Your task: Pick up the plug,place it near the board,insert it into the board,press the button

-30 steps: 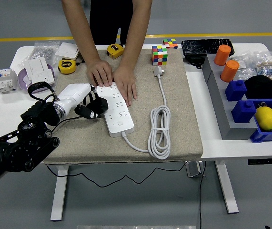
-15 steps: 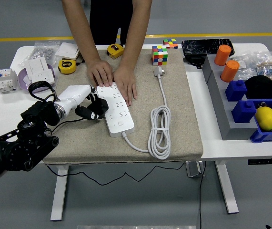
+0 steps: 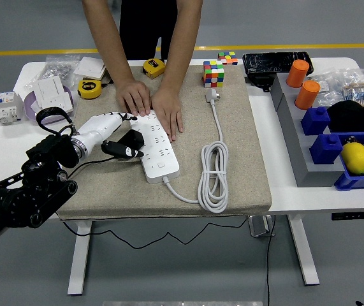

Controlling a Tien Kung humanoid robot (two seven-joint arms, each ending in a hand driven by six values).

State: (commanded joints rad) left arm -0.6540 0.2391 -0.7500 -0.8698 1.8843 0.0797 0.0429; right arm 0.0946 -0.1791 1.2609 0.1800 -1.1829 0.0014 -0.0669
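Black plug (image 3: pixel 129 139), clamped in the left hand (image 3: pixel 115 135) at frame centre-left, needs squaring to the strip (image 3: pixel 156 148) sockets while the person's hands (image 3: pixel 151 105) steady it.

The robot's left arm (image 3: pixel 22 197) is matte black, built from rounded, chunky segments joined by round joints with small visible screws. A thin black cable loops out in an arc above the forearm near the wrist. The wrist section is a smooth, glossy white cylinder with a narrow silver ring where it meets the black arm. The left hand (image 3: pixel 119 141) has a white back and white fingers (image 3: pixel 123 151) with black tips.

The person (image 3: pixel 145 57) wears a black top with short sleeves; both forearms are bare, with light brown skin. The person's hands (image 3: pixel 151 105) are bare, with no rings or watch showing.
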